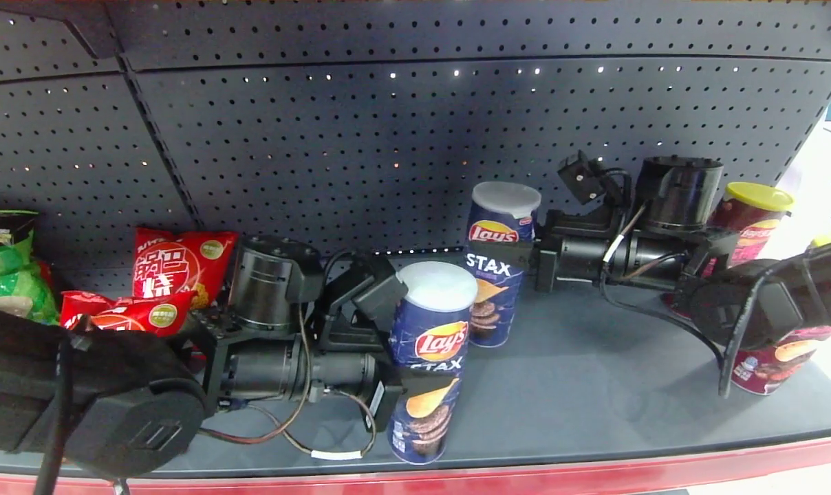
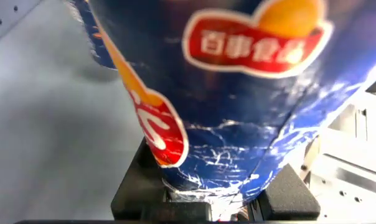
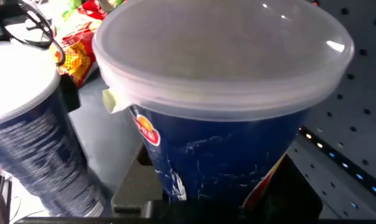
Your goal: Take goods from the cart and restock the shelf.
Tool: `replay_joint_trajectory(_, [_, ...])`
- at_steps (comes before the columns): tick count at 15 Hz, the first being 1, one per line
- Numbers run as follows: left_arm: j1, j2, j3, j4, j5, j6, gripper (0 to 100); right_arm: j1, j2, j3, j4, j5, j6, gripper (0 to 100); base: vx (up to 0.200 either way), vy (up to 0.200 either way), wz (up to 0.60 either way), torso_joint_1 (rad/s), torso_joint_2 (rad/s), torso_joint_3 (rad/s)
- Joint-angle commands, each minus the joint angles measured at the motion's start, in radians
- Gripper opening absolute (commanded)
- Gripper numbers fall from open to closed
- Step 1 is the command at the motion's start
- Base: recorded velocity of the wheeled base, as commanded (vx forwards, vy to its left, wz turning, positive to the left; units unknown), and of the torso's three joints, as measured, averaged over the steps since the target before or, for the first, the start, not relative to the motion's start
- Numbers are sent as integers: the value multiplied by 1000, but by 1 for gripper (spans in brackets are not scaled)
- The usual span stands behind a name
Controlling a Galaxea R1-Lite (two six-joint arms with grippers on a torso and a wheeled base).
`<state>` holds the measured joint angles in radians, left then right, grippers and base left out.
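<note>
Dark grey shelf board (image 1: 594,385) under a perforated back panel (image 1: 388,137) carries everything, with a red strip (image 1: 594,471) along its front edge. Black pads (image 2: 138,193) of the left gripper (image 2: 213,199) press on both sides of the front blue crisp can (image 1: 429,357), so those fingers are clamped on it. This can stands upright near the front edge with its base down at the board, capped by a pale translucent lid. Its label has a red oval logo on a yellow disc, white block lettering below that, and a picture of stacked crisps; the left wrist view adds a red banner with white characters. The right gripper (image 1: 519,258) is likewise closed on the rear blue crisp can (image 1: 501,275), its black pads (image 3: 135,186) squeezing the body below the clear lid (image 3: 225,56). That can stands upright farther back, close to the back panel and just behind and to the right of the front one, with the same logo, lettering and crisp picture. Two maroon cans (image 1: 752,220) with yellow lids stand beyond the right arm at the right end of the board, one near the panel and one nearer the front, partly hidden. Red snack bags (image 1: 181,265) printed with white characters lean behind the left arm, and green bags (image 1: 6,282) sit at the far left
</note>
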<state>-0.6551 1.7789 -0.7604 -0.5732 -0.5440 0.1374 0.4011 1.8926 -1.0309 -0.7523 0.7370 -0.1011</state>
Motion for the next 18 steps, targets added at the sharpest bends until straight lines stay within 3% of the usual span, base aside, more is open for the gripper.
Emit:
replay_joint_trajectory(1, [0, -12, 15, -1, 4, 1, 0, 12, 19, -18, -1, 1, 1, 0, 0, 0, 0, 0, 0, 0])
replay_joint_trajectory(5, [5, 10, -3, -2, 15, 1, 0, 24, 22, -21, -1, 1, 4, 0, 0, 0, 0, 0, 0, 0])
replay_joint_trajectory(8, [6, 43, -76, -1, 19, -1, 0, 27, 20, -18, -1, 1, 4, 0, 0, 0, 0, 0, 0, 0])
replay_joint_trajectory(18, [-9, 102, -97, -4, 30, 1, 0, 21, 16, -18, -1, 7, 6, 0, 0, 0, 0, 0, 0, 0])
